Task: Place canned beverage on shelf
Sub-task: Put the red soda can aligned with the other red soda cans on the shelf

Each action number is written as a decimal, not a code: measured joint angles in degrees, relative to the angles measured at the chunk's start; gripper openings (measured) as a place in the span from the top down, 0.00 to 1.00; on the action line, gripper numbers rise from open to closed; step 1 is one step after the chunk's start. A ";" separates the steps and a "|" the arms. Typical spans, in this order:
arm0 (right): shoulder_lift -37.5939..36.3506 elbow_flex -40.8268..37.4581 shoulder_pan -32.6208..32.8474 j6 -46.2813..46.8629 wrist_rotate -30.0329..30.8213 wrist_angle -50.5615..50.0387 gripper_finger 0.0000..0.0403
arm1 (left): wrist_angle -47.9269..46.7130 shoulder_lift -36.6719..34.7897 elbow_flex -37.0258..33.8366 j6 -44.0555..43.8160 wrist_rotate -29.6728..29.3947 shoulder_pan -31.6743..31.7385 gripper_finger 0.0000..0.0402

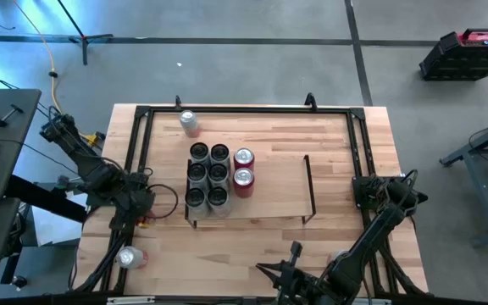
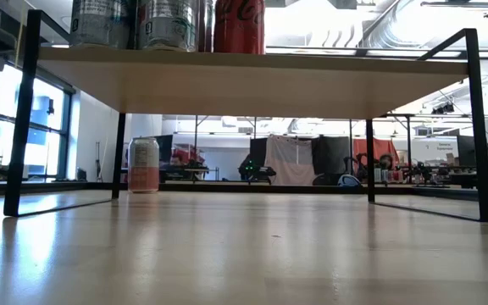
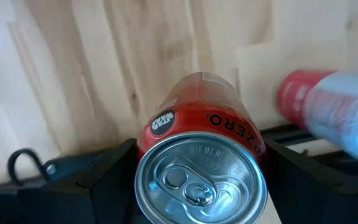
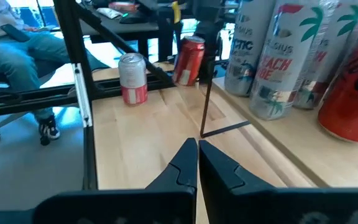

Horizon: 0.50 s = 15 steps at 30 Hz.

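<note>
Left wrist view showed the left claw (image 3: 197, 180) with its two dark fingers (image 3: 98, 168) spread wide on either side of a red zero-sugar can (image 3: 201, 155), hugging its flanks, the silver lid filling the lower middle of the frame. A second can with a red end (image 3: 328, 112) stood blurred at the right edge. In the high view that claw (image 1: 140, 203) sat at the left side of the bench (image 1: 346, 254), just left of the shelf (image 1: 274, 174), while a silver can (image 1: 130, 257) stood at lower left. On the shelf's left part stood six dark-topped cans (image 1: 207, 175) in two columns, with two red cans (image 1: 243, 170) just right of them. Another can (image 1: 190, 122) stood beyond the shelf, toward the upper left. The right claw (image 4: 197, 163), fingers pressed together and holding nothing, waited at the bottom centre of the high view (image 1: 295, 254).
</note>
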 joint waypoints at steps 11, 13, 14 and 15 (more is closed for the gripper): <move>-0.05 0.00 -1.66 -0.46 0.83 -0.08 1.00 | 4.97 5.55 7.03 -3.45 -3.75 -5.93 0.28; -0.07 0.00 -1.86 -0.46 0.39 -0.07 1.00 | 5.52 7.78 8.57 -3.50 -5.40 -7.02 0.28; -0.07 0.00 -1.86 -0.46 0.21 -0.09 1.00 | 6.43 8.95 9.12 -3.49 -5.95 -7.60 0.28; -0.07 0.00 -1.82 -0.46 0.15 -0.09 1.00 | 7.47 10.20 9.69 -3.48 -6.04 -8.12 0.28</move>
